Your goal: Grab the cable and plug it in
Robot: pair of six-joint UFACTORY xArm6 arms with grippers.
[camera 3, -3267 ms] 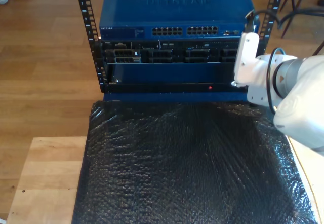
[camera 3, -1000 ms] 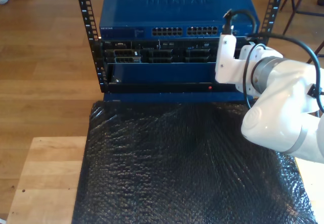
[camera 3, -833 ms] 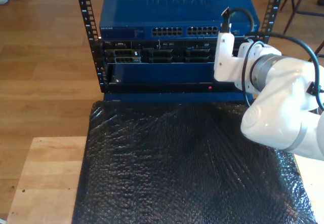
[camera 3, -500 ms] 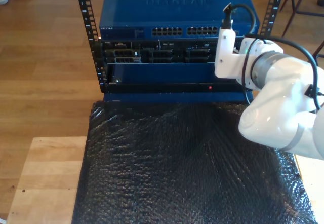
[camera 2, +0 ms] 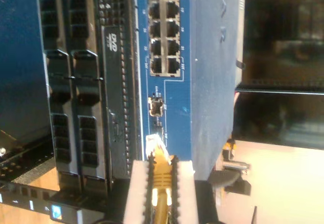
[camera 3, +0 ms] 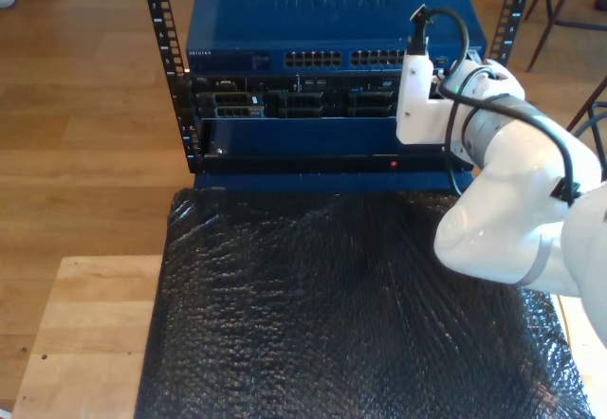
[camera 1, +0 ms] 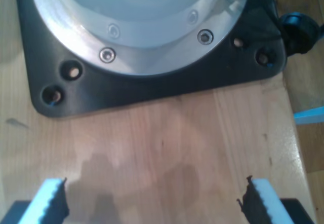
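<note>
Your second gripper [camera 2: 161,183], jaws clamped on the pale yellow network cable [camera 2: 161,171], swung left toward the blue network switch [camera 3: 327,23] — clear plug [camera 2: 155,144] near its ports. My first gripper [camera 1: 152,203] stood wide.

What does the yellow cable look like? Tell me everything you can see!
The cable is thin and yellow, with a rubbery-looking yellow sleeve behind a small clear plastic plug at its tip. My second hand pinches it between two pale ridged fingers, so the plug sticks out in front. The plug points toward the blue network switch, near a small port past the rows of sockets, and is not plugged in yet.
</note>
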